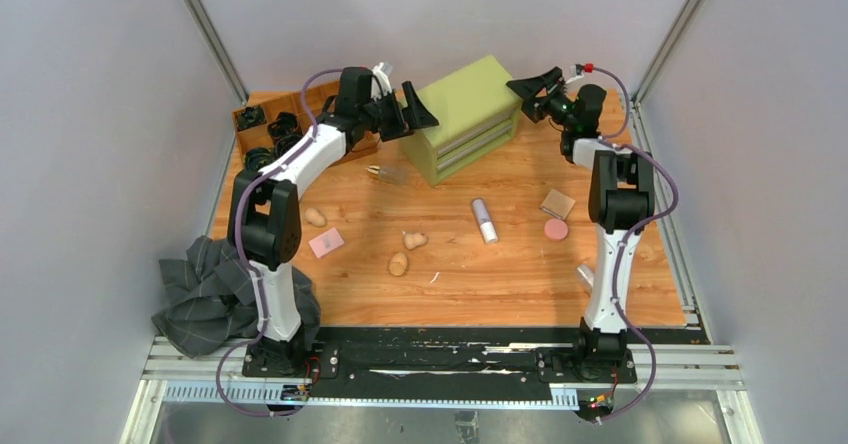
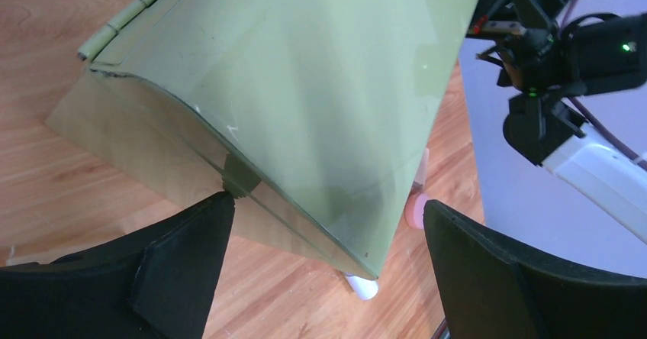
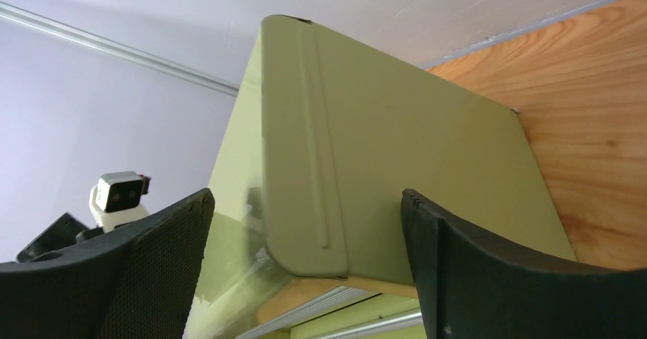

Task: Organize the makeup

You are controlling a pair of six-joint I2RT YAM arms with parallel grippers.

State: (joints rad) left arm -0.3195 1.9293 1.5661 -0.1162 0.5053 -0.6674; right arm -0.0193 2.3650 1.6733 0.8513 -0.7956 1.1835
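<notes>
- The wooden bench (image 1: pixel 500 284) takes up most of the top view, and all the makeup is loose on it, none of it in the box.
- A green drawer box (image 1: pixel 470 99) sits at the far middle, turned at an angle, with its lid down.
- A dark grey cloth (image 1: pixel 200 299) is bunched up at the near left corner, hanging off the edge by the left arm's base.
- A wooden tray (image 1: pixel 275 99) is at the far left with black coiled bands (image 1: pixel 250 117) in it.
- The left hand (image 1: pixel 410 116) is up at the box's left end with its fingers spread wide and holding nothing. In its wrist view (image 2: pixel 328 209) the box's lower edge shows between them. Can't tell if they're touching it.
- The right hand (image 1: pixel 533 82) is at the box's right end, also spread wide and empty. Its wrist view (image 3: pixel 305 198) has the lid's corner framed between the fingers.
- The silver-white tube (image 1: pixel 484 220) is lying flat mid-bench, in front of the box.
- The tan square pad (image 1: pixel 557 203) is to the right of the tube, with the pink round puff (image 1: pixel 556 229) just on its near side.
- A flat pink square (image 1: pixel 326 243) is over on the left.
- Three beige egg-shaped sponges: one (image 1: pixel 316 216) just beyond that pink square, and two more in the middle (image 1: pixel 414 239) (image 1: pixel 398 263).
- One clear bottle (image 1: pixel 388 173) is lying near the box's left front, and another (image 1: pixel 586 275) is right beside the right arm.
</notes>
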